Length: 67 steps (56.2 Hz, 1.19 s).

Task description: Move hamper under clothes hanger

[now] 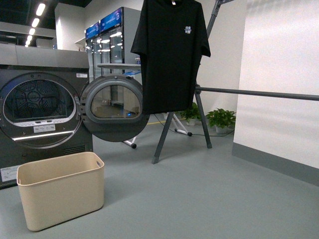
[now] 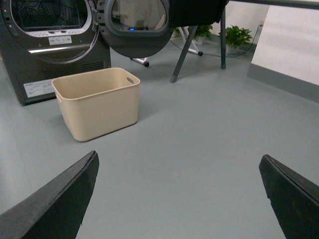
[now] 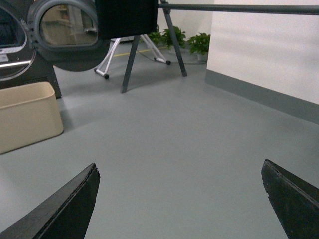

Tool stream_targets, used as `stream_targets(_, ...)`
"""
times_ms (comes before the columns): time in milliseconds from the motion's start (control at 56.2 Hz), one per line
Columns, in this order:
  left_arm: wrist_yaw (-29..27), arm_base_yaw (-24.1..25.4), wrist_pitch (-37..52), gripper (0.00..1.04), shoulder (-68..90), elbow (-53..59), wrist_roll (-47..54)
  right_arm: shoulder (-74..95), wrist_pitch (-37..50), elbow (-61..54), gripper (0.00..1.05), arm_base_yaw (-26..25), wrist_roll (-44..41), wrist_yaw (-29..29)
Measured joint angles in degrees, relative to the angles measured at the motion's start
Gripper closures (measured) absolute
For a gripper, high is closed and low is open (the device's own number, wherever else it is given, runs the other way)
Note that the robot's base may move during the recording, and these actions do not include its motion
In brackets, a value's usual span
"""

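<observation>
Ideally, the left gripper (image 2: pixel 178 159) and right gripper (image 3: pixel 179 167), both spread wide and empty, should clamp the rim of the hamper (image 1: pixel 61 194) and slide it beneath the clothes hanger (image 1: pixel 259 93).

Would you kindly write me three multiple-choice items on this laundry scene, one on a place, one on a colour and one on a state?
1. Where does the beige plastic rectangular hamper stand?
A) on the floor in front of the dark grey dryer
B) on a shelf
C) on a wooden table

2. What colour is the hanging T-shirt?
A) white
B) black
C) red

3. In what state is the dryer's round door?
A) shut
B) taken off
C) swung open

Answers:
1 A, the hamper sits on the floor by the dryer's front, not yet under the dark grey metal clothes rack.
2 B, the shirt is plainly black.
3 C, the door stands swung out beside the drum opening.
</observation>
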<state>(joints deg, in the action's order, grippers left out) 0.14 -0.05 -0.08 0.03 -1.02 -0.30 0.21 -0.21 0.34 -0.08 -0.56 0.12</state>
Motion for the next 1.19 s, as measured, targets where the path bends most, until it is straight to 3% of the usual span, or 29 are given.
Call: stream_targets(1192,-0.1,0.0,0.0,0.07,0.0,0.0,0.0,0.0,0.0,0.0,0.08,0.0,0.0,0.0)
